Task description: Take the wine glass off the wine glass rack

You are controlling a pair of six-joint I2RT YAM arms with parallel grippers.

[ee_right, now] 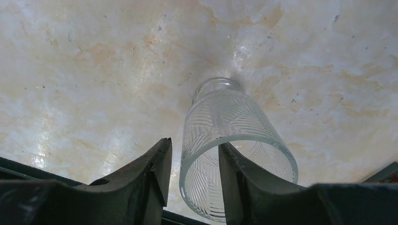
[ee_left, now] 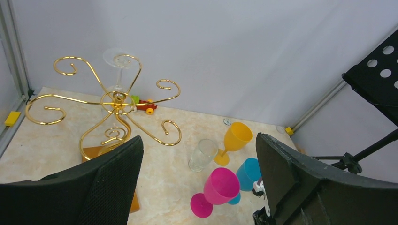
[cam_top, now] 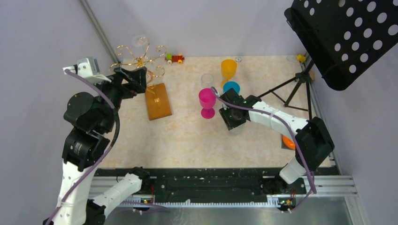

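Left gripper (ee_left: pixel 197 138): jaws wide apart and holding nothing. It hangs high beside the rack (ee_left: pixel 117 99) with its camera square on the gold curls, which looks like a line-up for the reach.
Right gripper (ee_right: pixel 193 145): low over the table (cam_top: pixel 187 136), fingers apart. They straddle one wall of a tumbler (ee_right: pixel 220 112), one finger outside and one in the mouth. There's a gap between the outer finger and the glass, so no clamp, and the tumbler stands on its own base.
Stand (cam_top: pixel 347 37): black, perforated, on a tripod at the far right, out of both arms' way.
Rack: gold wire on a wooden base, far left. The curled arms fan out from a hub so that each curl can catch a glass by its foot.
Wine glass (ee_left: pixel 118 60): clear, hanging upside down on the rack's far arm with its foot caught in the curl. It's not off yet, and I reckon the foot must slide out of the curl's open end.
Goblets: pink goblet (cam_top: pixel 207 99), orange goblet (cam_top: pixel 228 69) and blue goblet (cam_top: pixel 231 86) are clustered mid-table, near the right gripper.
Toy train (cam_top: pixel 174 58): parked at the far edge, behind the rack.
Writing: none legible anywhere.
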